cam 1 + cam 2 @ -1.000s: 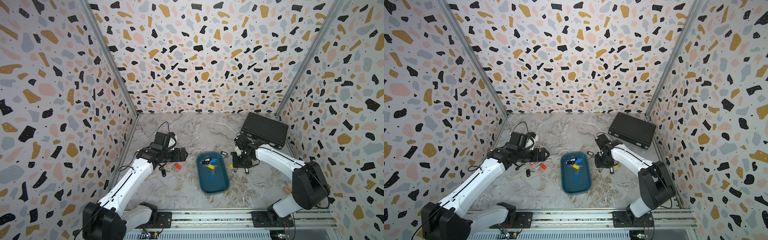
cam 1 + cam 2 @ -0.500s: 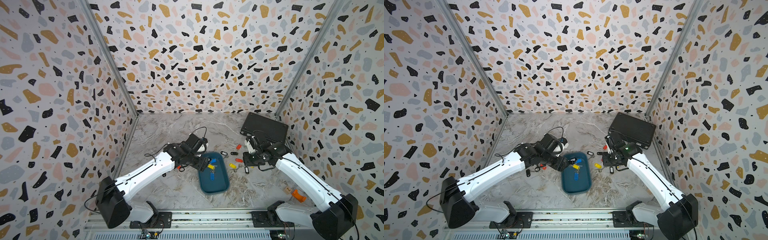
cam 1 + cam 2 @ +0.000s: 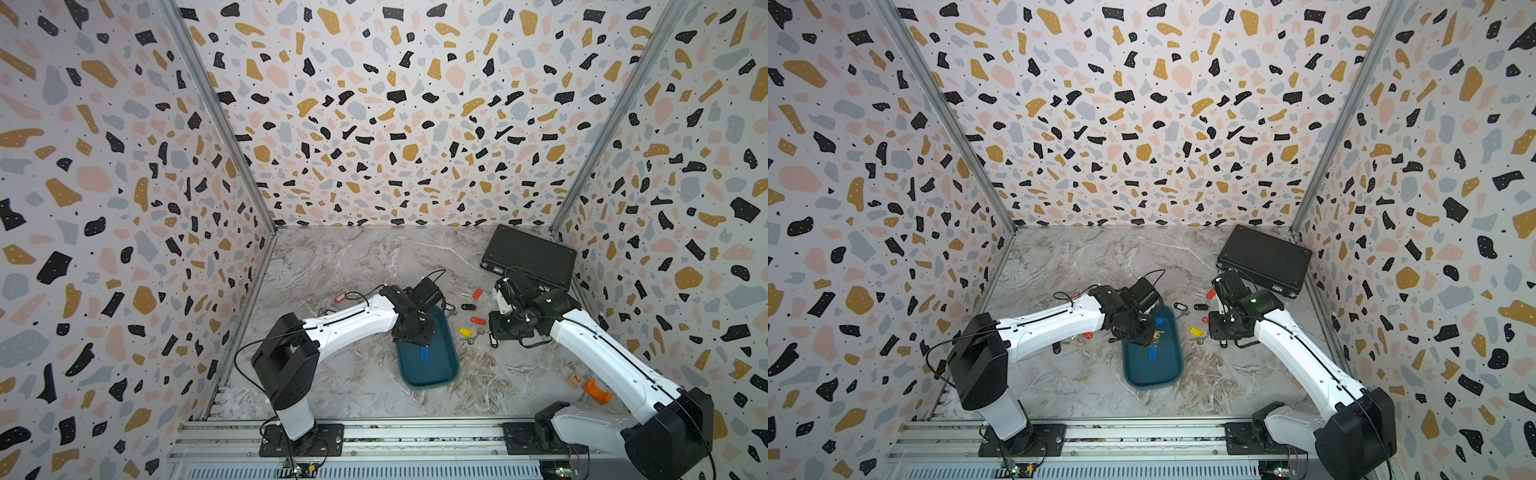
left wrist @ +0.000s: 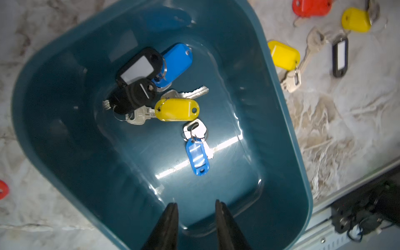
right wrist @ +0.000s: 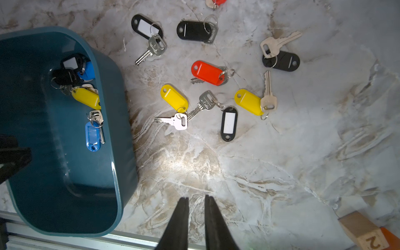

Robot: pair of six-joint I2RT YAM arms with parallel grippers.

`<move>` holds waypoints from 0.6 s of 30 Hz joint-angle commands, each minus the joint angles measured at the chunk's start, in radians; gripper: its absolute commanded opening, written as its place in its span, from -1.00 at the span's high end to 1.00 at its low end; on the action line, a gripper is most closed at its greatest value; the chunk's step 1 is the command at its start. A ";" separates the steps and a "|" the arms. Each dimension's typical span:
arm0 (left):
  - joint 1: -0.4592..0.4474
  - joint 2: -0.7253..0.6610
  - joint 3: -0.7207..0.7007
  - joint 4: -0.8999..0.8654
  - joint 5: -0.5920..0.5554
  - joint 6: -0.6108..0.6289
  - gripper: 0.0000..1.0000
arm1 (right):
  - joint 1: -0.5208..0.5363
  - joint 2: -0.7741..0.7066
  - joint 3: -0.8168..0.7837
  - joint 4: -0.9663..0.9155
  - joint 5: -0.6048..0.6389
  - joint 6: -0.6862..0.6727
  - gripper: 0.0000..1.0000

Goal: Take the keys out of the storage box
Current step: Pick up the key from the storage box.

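Five keys (image 4: pixel 138 95) lie in the storage box (image 4: pixel 266 91), all ahead of the left hand (image 4: pixel 195 204). That hand hangs over one end of the box, its fingers a little apart with nothing between them. Nearest its fingertips is a clear blue tag (image 4: pixel 195 159) with its key. Farther on sits a yellow tag (image 4: pixel 176 109), and beyond that a solid blue tag (image 4: pixel 177 60) and two black ones overlap in a bunch.

The right hand (image 5: pixel 196 197) is outside the box, over bare counter (image 5: pixel 303 162). Its fingers stand a narrow gap apart and are empty. The box stands just beside this hand, with more keys spread on the counter ahead of its fingertips. Among them are a red tag (image 5: pixel 207 72) and two yellow tags (image 5: pixel 174 98), as well as several black ones, some with white labels. None of these touches the box.

A wooden block marked 2 (image 5: pixel 365 233) lies well off to the right of the right hand, with an orange piece (image 3: pixel 596 390) against it. In both top views a black case (image 3: pixel 532 255) lies beyond the right hand. Another red tag (image 3: pixel 340 297) lies on the counter behind the left hand, past its arm.
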 commanded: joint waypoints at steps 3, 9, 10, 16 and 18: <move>-0.010 0.041 -0.025 0.076 -0.051 -0.257 0.34 | -0.004 -0.029 -0.039 0.011 -0.032 0.005 0.56; -0.018 0.101 0.002 0.076 -0.075 -0.324 0.31 | -0.004 -0.039 -0.051 0.019 -0.042 0.003 0.50; -0.018 0.112 0.008 0.071 -0.075 -0.328 0.30 | -0.004 -0.039 -0.051 0.019 -0.042 0.000 0.49; -0.020 0.159 0.027 0.068 -0.078 -0.348 0.09 | -0.005 -0.045 -0.062 0.022 -0.048 0.002 0.39; -0.020 0.175 0.035 0.066 -0.078 -0.351 0.04 | -0.005 -0.050 -0.066 0.025 -0.049 0.003 0.37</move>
